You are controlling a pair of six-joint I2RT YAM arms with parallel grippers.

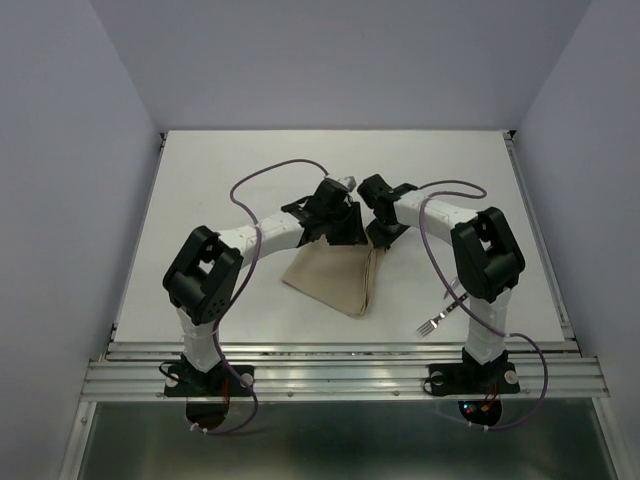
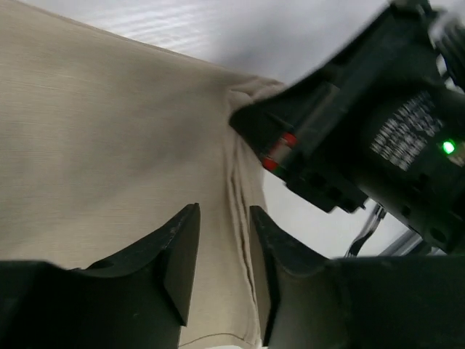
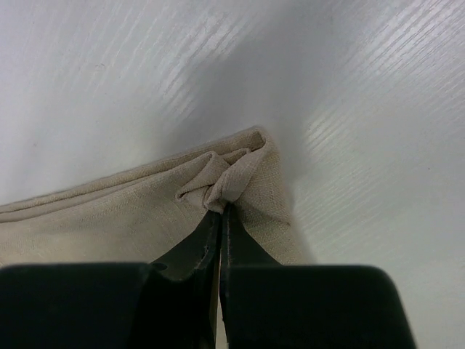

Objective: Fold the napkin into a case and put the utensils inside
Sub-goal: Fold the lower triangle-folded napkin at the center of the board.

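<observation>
Right hand (image 3: pixel 219 218) is pinching a corner of the napkin (image 3: pixel 109 211); left hand (image 2: pixel 223 214) is hovering open. Holding the corner still should be keeping the fold in place.

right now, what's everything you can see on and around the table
napkin: one, beige-tan, partly folded, mid-table
fork: one, silver tines, on the table right of the napkin, by the right arm's base
table: one, white
cables: two, purple, one along each arm
left hand: one, black, open, over the napkin's folded edge
right hand: one, black, shut on the napkin's bunched corner
</observation>
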